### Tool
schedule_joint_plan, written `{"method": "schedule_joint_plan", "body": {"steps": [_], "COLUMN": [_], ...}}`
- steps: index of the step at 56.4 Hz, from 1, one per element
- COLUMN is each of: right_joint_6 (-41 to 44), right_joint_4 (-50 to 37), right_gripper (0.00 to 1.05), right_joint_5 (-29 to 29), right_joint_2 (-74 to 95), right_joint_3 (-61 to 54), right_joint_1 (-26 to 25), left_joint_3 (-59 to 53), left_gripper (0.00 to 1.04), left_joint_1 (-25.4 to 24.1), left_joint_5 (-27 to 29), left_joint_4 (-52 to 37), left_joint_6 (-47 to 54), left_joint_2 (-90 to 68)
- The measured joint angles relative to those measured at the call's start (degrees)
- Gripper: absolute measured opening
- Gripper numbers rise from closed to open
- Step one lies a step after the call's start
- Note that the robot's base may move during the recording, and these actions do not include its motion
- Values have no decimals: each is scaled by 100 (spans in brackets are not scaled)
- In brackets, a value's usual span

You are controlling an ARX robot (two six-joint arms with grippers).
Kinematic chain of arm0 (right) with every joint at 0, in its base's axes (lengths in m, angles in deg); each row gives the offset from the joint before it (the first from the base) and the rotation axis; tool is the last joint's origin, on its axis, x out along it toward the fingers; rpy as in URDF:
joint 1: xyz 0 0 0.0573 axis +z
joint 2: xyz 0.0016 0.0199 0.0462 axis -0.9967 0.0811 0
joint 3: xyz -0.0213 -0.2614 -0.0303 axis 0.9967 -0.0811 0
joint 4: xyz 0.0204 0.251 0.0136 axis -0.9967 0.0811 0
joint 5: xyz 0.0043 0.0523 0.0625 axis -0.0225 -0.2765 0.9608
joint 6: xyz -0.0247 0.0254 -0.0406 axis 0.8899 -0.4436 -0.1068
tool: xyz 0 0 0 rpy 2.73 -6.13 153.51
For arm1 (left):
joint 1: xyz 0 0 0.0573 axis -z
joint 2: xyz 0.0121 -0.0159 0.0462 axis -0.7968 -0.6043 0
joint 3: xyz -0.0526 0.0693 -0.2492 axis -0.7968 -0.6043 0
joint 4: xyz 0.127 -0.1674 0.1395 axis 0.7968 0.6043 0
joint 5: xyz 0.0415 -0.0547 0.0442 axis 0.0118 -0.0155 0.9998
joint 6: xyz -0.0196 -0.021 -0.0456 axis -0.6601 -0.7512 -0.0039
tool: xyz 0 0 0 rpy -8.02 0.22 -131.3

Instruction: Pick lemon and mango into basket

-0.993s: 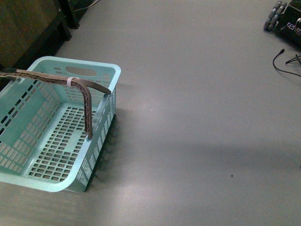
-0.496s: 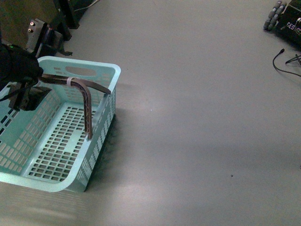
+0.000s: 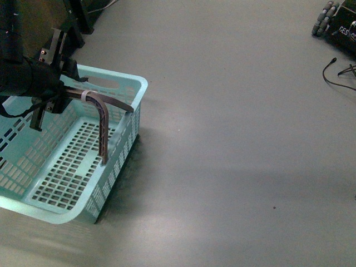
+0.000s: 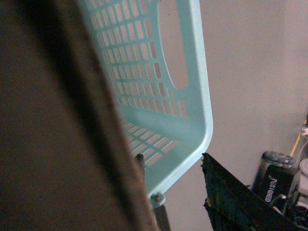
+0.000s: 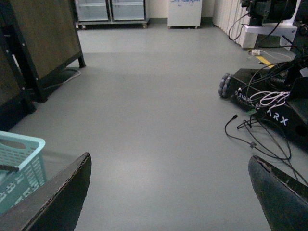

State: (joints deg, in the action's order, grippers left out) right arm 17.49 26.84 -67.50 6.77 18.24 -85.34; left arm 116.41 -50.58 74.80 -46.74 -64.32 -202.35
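Observation:
The light teal basket (image 3: 119,167) sits on the grey floor at the left of the front view, empty. My left gripper (image 3: 65,94) is shut on the basket's brown handle (image 3: 103,119) over the far rim. The left wrist view shows the handle (image 4: 91,120) close up and the basket wall (image 4: 187,120) beyond it. My right gripper (image 5: 171,192) is open and empty over bare floor, with a corner of the basket (image 5: 24,159) to one side. The mango and the lemon are out of view.
A dark wooden cabinet on black legs (image 5: 43,43) stands at the far left. A black wheeled robot base with loose cables (image 5: 269,103) lies at the right, also at the front view's top right (image 3: 339,22). Grey floor (image 3: 233,139) stretches to the right of the basket.
My left arm has come in from the left along the handle toward its middle, and the basket has shifted and tilted a little.

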Motion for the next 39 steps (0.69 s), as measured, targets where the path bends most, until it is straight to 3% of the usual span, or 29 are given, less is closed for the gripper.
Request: {"method": "schedule_joint_plan", "body": {"steps": [21,39], "right_joint_6": [0,0], "right_joint_4": [0,0], "right_gripper": [96,96], "right_joint_5": [0,0], "right_joint_2": [0,0], "right_joint_3": [0,0], "right_joint_1": [0,0], "left_joint_3": [-1038,-2109], "left_gripper": [27,27], "left_joint_1": [-48,79], "left_joint_5": [111,136], "left_joint_4": [330,1290], "left_joint_6": [-245,-719], "left_joint_2": [1082,3877]}}
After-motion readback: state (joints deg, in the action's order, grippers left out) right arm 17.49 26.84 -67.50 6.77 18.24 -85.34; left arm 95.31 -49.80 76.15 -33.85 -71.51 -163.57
